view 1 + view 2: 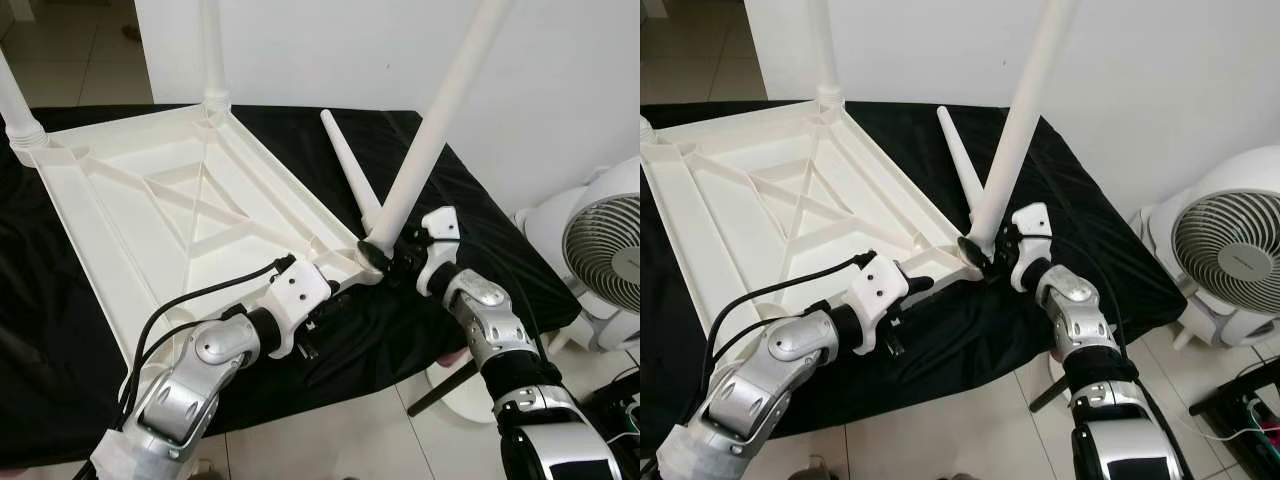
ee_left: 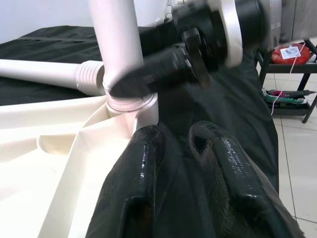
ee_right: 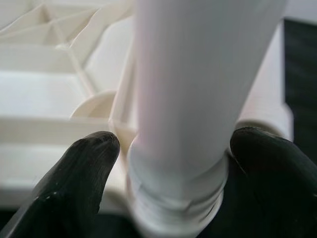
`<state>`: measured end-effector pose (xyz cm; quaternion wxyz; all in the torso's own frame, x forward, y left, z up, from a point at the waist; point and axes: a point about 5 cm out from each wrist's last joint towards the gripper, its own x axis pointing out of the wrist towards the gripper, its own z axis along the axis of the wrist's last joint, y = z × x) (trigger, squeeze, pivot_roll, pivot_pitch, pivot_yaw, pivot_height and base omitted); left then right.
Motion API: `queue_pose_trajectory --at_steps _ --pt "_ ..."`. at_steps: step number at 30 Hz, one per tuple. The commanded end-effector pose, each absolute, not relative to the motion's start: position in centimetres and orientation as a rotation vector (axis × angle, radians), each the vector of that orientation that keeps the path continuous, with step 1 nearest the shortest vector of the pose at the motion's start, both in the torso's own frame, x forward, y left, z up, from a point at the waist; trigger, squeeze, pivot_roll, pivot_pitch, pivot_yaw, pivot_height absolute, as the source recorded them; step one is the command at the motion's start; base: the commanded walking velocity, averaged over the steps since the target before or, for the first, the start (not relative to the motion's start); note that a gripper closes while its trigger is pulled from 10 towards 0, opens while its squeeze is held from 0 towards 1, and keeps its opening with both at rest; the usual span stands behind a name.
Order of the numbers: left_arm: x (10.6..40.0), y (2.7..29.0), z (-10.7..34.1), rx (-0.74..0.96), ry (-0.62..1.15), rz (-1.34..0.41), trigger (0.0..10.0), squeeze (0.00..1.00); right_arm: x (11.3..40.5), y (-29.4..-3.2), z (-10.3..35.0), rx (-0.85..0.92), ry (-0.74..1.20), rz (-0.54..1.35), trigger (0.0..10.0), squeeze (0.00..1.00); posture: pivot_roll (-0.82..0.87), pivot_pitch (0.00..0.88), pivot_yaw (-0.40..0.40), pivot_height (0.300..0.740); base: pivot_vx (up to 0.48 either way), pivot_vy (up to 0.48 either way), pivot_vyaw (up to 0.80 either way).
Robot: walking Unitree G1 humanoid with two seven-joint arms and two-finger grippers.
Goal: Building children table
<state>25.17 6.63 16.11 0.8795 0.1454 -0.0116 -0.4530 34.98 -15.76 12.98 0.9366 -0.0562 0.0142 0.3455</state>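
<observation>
A: Item one, far left?
B: Upturned white tabletop (image 1: 170, 215), ribbed underside facing up, lying on a black cloth (image 1: 470, 230) that covers the desk. One fitted leg (image 1: 15, 105) stands at its far-left corner, a second fitted leg (image 1: 212, 60) at the far corner.

A: Next along?
B: Left hand (image 1: 318, 322), low at the near edge of the tabletop, just left of the near-right corner. Its two black fingers (image 2: 143, 173) lie close together with black cloth behind them; they do not pinch the cloth.

A: Centre?
B: Loose leg (image 1: 348, 170), tapered, lying flat on the cloth just beside the tabletop's right edge, threaded end toward the near corner.

A: And the tilted one?
B: Third leg (image 1: 440, 115), base seated at the near-right corner socket, shaft leaning up and to the right.

A: Right side?
B: Right hand (image 1: 395, 258), open around the base of that leaning leg; the wrist view shows a fingertip (image 3: 81, 163) on either side of the threaded collar, not gripping it.

A: Beyond the desk?
B: White fan (image 1: 605, 250) on the tiled floor, far right.
</observation>
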Motion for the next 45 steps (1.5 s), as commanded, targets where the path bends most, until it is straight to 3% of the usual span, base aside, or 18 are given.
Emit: queue_pose_trajectory --at_steps 1,17,18,19,20,22,23,34,35,45 --pt "25.2 6.5 16.2 0.301 -0.018 -0.973 10.0 0.0 35.1 -16.0 12.9 -0.154 0.035 0.736 10.0 0.0 0.09 0.025 -0.116 0.74 0.0 0.0 0.0" --pt "25.3 6.4 16.4 0.299 -0.019 -0.975 10.0 0.0 36.7 -16.1 14.1 -0.239 0.014 0.741 10.0 0.0 0.1 0.033 -0.107 0.74 0.0 0.0 0.0" --pt "25.3 6.4 16.4 0.299 -0.019 -0.974 10.0 0.0 36.7 -16.0 14.1 -0.257 0.021 0.753 6.9 0.0 0.1 0.033 -0.107 0.74 0.0 0.0 0.0" --pt "25.3 6.4 16.4 0.299 -0.019 -0.974 10.0 0.0 36.7 -15.9 14.0 -0.268 0.026 0.761 6.9 0.0 0.1 0.033 -0.107 0.74 0.0 0.0 0.0" --pt "25.3 6.3 16.4 0.299 -0.019 -0.973 10.0 0.0 36.7 -16.0 13.8 -0.275 0.037 0.766 2.2 0.0 0.1 0.034 -0.108 0.74 0.0 0.0 0.0" --pt "25.3 6.3 16.4 0.298 -0.019 -0.973 10.0 0.0 36.7 -16.0 13.8 -0.28 0.044 0.768 2.2 0.0 0.1 0.034 -0.108 0.74 0.0 0.0 0.0" --pt "25.3 6.3 16.4 0.298 -0.018 -0.973 10.0 0.0 36.7 -16.1 13.6 -0.276 0.052 0.773 0.0 0.0 0.1 0.035 -0.109 0.74 0.0 0.0 0.0" --pt "25.1 6.3 16.4 0.293 -0.015 -0.973 10.0 0.0 36.3 -16.2 12.8 -0.272 0.062 0.794 0.0 0.0 0.1 0.043 -0.11 0.74 0.0 0.0 0.0" --pt "25.0 6.3 16.4 0.291 -0.013 -0.975 10.0 0.0 36.2 -16.1 12.7 -0.244 0.053 0.771 10.0 0.0 0.1 0.047 -0.117 0.74 0.0 0.0 0.0" --pt "24.6 6.0 16.2 0.282 -0.009 -0.979 10.0 0.0 35.8 -14.3 12.0 -0.084 -0.012 0.577 10.0 0.0 0.1 0.049 -0.123 0.74 0.0 0.0 0.0"
